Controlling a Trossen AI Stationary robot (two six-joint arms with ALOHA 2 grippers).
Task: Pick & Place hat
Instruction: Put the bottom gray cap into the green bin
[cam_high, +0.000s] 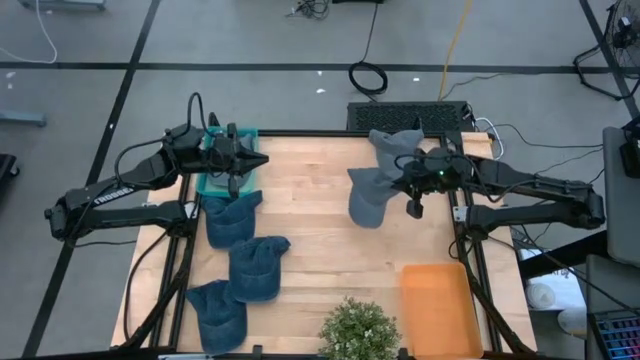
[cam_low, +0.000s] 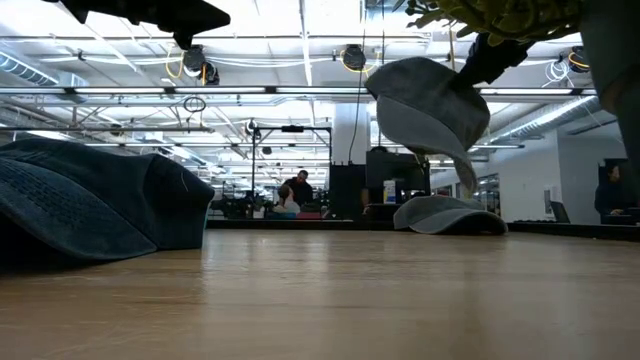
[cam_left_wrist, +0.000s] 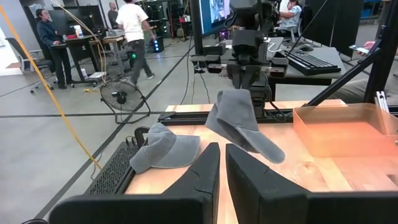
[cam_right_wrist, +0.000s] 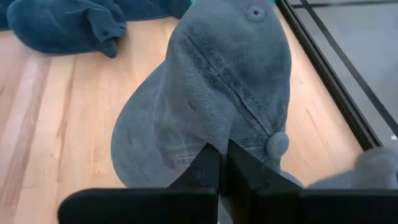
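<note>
While pinched, grey hat (cam_right_wrist: 217, 106) hangs under right gripper (cam_right_wrist: 221, 163).

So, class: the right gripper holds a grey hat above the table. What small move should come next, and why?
Probably carry the grey hat toward the orange tray. The right gripper is shut on it and the low view shows it hanging clear of the table, so it can travel. The tray looks empty. The left gripper waits over the teal bin.

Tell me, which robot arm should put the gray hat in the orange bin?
The right. Its gripper already holds the gray hat up, and the orange bin is on its side. The left gripper is far off.
</note>
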